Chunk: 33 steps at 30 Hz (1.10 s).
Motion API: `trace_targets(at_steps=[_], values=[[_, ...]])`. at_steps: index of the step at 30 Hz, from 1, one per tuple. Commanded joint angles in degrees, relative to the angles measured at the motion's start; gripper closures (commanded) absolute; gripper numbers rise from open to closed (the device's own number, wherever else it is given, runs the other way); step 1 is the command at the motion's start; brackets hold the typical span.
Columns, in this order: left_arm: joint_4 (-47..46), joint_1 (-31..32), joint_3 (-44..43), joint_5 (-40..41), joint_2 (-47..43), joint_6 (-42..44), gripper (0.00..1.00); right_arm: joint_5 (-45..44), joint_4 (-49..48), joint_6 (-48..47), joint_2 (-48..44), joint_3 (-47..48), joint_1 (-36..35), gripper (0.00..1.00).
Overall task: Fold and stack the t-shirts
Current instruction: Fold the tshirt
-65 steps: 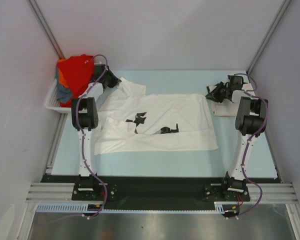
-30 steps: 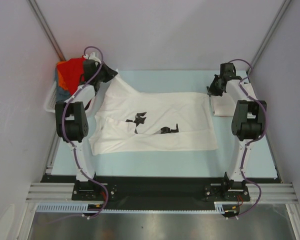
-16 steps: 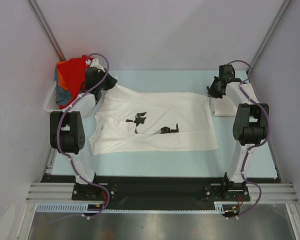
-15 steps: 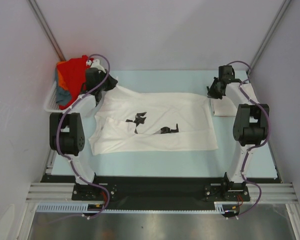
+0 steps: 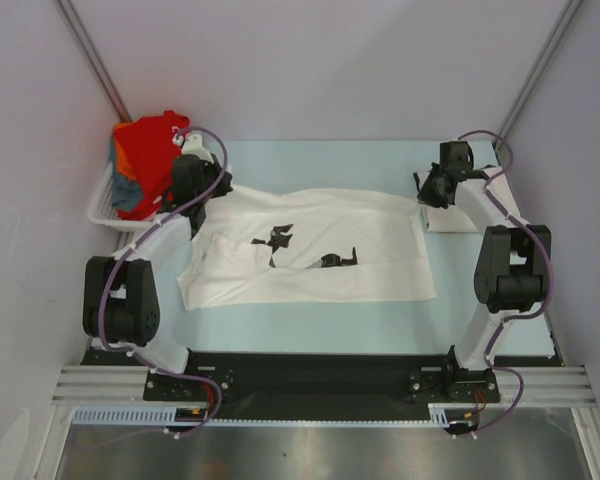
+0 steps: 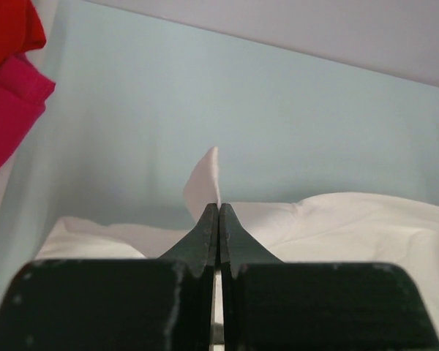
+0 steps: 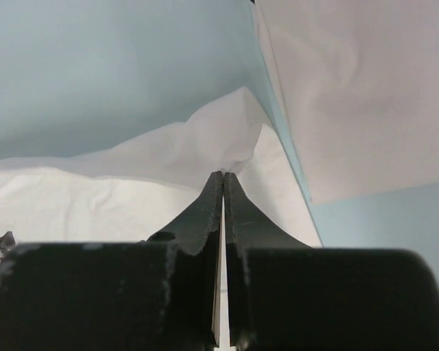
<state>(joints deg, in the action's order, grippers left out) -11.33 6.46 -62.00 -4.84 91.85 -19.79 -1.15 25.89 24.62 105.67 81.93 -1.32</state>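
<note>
A white t-shirt (image 5: 310,245) with small black chest prints lies spread across the pale blue table. My left gripper (image 5: 218,187) is shut on its far left corner, and a peak of white cloth (image 6: 205,175) rises from the closed tips (image 6: 218,206). My right gripper (image 5: 426,190) is shut on the far right corner, where the cloth (image 7: 205,142) bunches at the tips (image 7: 224,174). A folded off-white t-shirt (image 5: 446,216) (image 7: 358,95) lies just right of the right gripper. Red, orange and blue-grey t-shirts (image 5: 148,152) are heaped in the basket, and red and pink cloth (image 6: 11,88) shows in the left wrist view.
The white slatted basket (image 5: 102,207) stands at the table's far left corner, close behind my left arm. Grey walls close in the table at the back and on both sides. The black base rail (image 5: 310,372) runs along the near edge.
Both grippers have come a little toward the near side and higher, drawing the shirt's far corners with them. The left arm's elbow has swung out and down to the left.
</note>
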Motion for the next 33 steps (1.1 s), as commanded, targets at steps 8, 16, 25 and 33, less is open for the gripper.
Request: trace_targets(at_steps=[8, 16, 25, 33], values=[[-6.77, 1.36, 11.8, 7.74, -11.96, 2.56, 1.0, -1.31, -3.3, 1.04, -9.07, -7.75, 0.53, 1.0], [-10.2, 3.74, 22.7, 15.47, -20.21, 1.95, 1.0, -3.16, -8.47, 3.58, -14.61, -16.44, 0.71, 1.0], [-12.48, 5.67, 31.93, 21.63, -31.56, 1.95, 1.0, -2.72, -12.62, 5.96, -17.6, -23.83, 2.55, 1.0], [-9.76, 6.55, 34.3, 22.15, -33.31, 0.55, 1.0, -1.93, -14.19, 7.28, -20.85, -28.05, 2.64, 1.0]])
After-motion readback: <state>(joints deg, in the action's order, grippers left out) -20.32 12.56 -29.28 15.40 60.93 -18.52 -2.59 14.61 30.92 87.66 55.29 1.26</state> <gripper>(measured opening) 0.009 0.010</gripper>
